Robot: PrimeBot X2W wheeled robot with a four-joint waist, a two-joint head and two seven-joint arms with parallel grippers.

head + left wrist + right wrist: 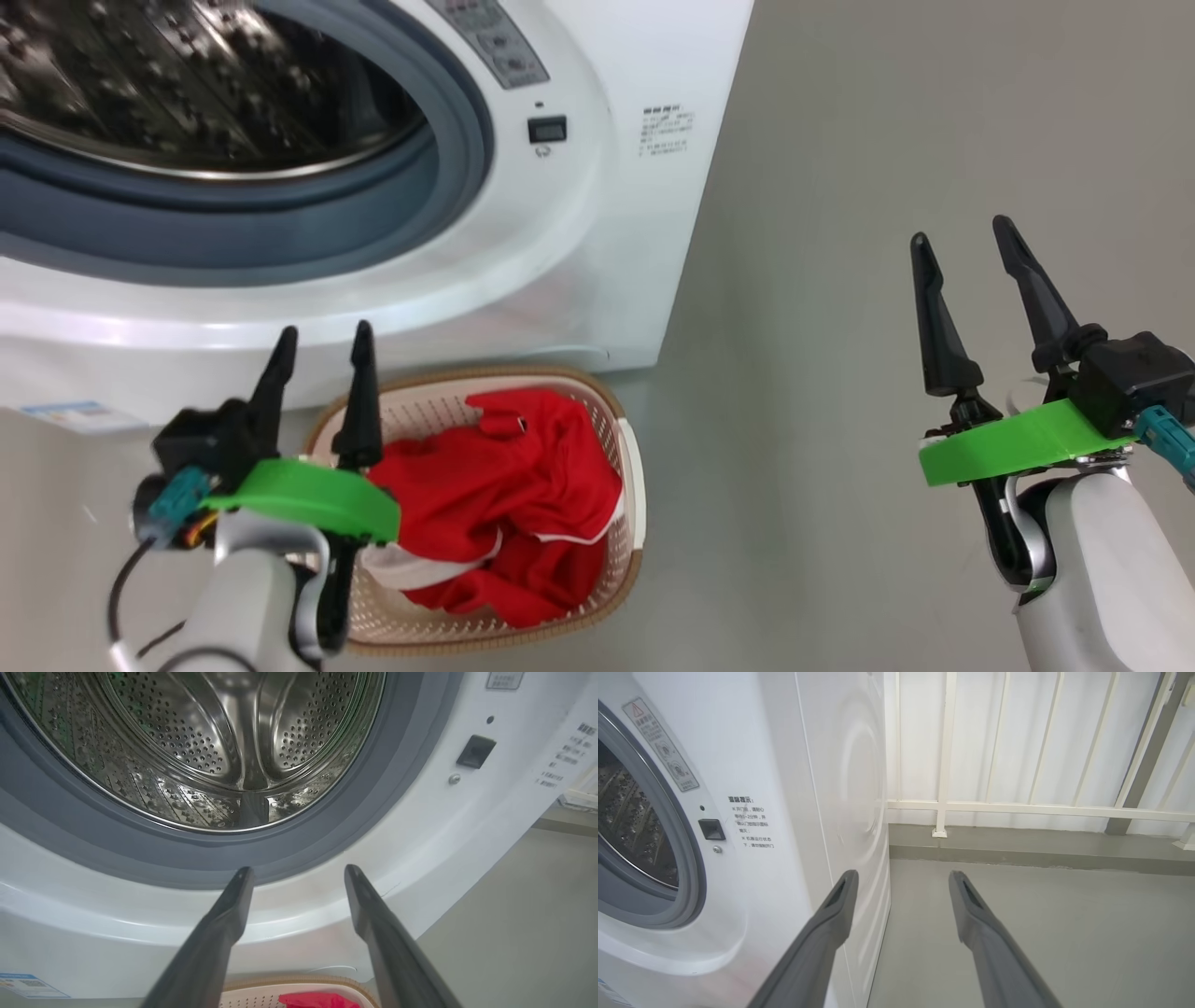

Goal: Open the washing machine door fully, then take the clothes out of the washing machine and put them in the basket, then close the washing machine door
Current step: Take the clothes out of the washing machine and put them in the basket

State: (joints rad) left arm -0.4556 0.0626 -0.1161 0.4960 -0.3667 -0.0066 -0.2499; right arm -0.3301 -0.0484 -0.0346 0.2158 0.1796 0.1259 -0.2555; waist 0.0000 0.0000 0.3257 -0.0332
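Red clothes heaped in cream basket on floor, against white washing machine; steel drum open

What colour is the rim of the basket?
Brown, with a woven look; the basket shows best in the head view.

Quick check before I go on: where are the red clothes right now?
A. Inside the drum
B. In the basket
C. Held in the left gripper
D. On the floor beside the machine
B: the red clothes lie heaped inside the basket in front of the washing machine, and the left gripper above them is open and holds nothing.
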